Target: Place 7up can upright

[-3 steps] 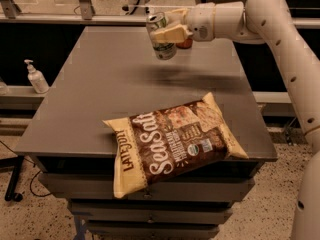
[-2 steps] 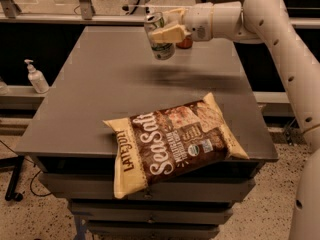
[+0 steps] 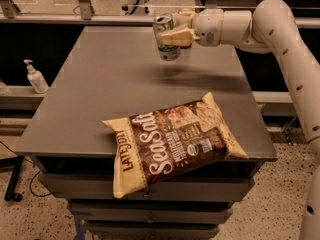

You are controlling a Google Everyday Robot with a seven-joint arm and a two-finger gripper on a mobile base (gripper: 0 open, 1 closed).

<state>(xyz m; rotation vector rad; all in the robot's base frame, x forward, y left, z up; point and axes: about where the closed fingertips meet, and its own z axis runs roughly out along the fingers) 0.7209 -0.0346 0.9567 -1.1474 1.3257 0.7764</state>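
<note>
Finding: the gripper [image 3: 173,35] is at the far side of the table [image 3: 100,84], reaching in from the right, and its fingers are closed on the middle of the can [image 3: 168,52]. The can hangs above the tabletop. A shadow lies on the surface below it, and we see no contact between the base and the table.

Attitude: the can is near upright. Its top leans a little toward the camera and to the left, so the silver lid shows as an oval.

Recommendation for the step in hand: we judge the task to be at the set-down.
- Bring the can's axis square to the table before lowering, so the base meets the surface flat and not on its rim.
- Descend straight and slowly.
- Open the fingers only when the base bears fully on the table, then draw the gripper back to the right without brushing the can. A light can will tip at a small nudge.

The landing spot under the can is bare. The chip bag [image 3: 175,141] lies well apart at the near edge and is no obstacle.

Condition of the can: it has a silver top and a pale body with green on the lower part. We see no dents. We cannot make out any red mark.
</note>
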